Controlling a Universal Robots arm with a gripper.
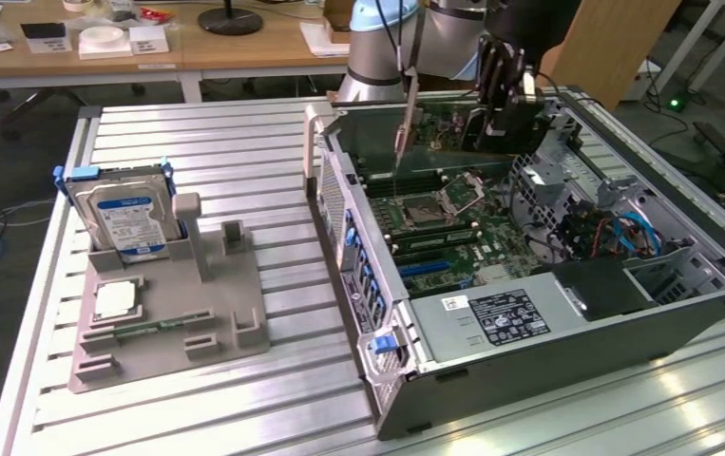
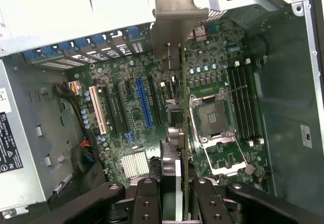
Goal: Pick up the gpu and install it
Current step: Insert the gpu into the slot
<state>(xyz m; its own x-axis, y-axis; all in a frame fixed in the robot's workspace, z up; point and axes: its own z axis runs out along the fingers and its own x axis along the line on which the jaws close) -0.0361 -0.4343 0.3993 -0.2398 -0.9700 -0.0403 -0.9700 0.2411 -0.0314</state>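
My gripper (image 1: 505, 119) hangs over the open computer case (image 1: 375, 313) and is shut on the gpu (image 1: 445, 128). The card is held upright on its edge, with its narrow silver bracket (image 1: 403, 128) pointing down towards the motherboard (image 1: 464, 242). In the wrist view the gpu (image 2: 183, 133) is seen edge-on between the fingers (image 2: 147, 198), its bracket (image 2: 174, 11) at the far end. It hovers above the board, between the blue expansion slot (image 2: 143, 102) and the CPU socket (image 2: 215, 117). The card is clear of the slots.
A grey holder (image 1: 229, 323) on the slatted table to the exterior view's left carries a hard drive (image 1: 122, 214), a CPU chip (image 1: 115, 299) and a memory stick (image 1: 146, 328). The power supply (image 1: 502, 318) and drive cage (image 1: 590, 204) crowd the case.
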